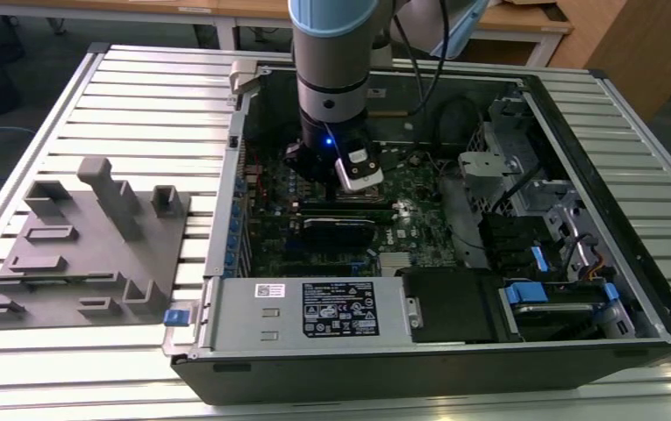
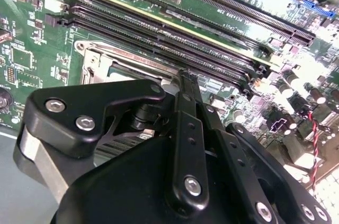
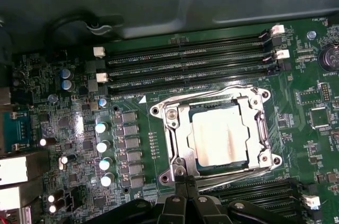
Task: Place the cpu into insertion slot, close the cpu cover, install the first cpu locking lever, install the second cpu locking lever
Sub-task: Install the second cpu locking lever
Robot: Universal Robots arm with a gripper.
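In the first wrist view the cpu [image 3: 220,139] lies flat in the insertion slot [image 3: 271,160] on the green motherboard. The silvery cpu cover [image 3: 176,134] is down around it, and its dull metal top shows through the opening. A thin wire locking lever [image 3: 212,96] runs along one side of the cover. My gripper [image 3: 184,177] is shut, with its black fingertips at the socket's edge by a corner of the cover; I cannot tell whether they touch a lever. In the second wrist view the gripper [image 2: 183,75] hides most of the slot [image 2: 92,60]. In the exterior view the gripper [image 1: 353,186] reaches down into the computer case.
Long black memory slots [image 3: 185,62] run along both sides of the socket. A row of capacitors [image 3: 103,144] stands beside it. The open case [image 1: 429,360] holds a power supply [image 1: 329,309] and drive bays [image 1: 546,263]. A grey fixture [image 1: 78,246] lies on the slatted table at the exterior view's left.
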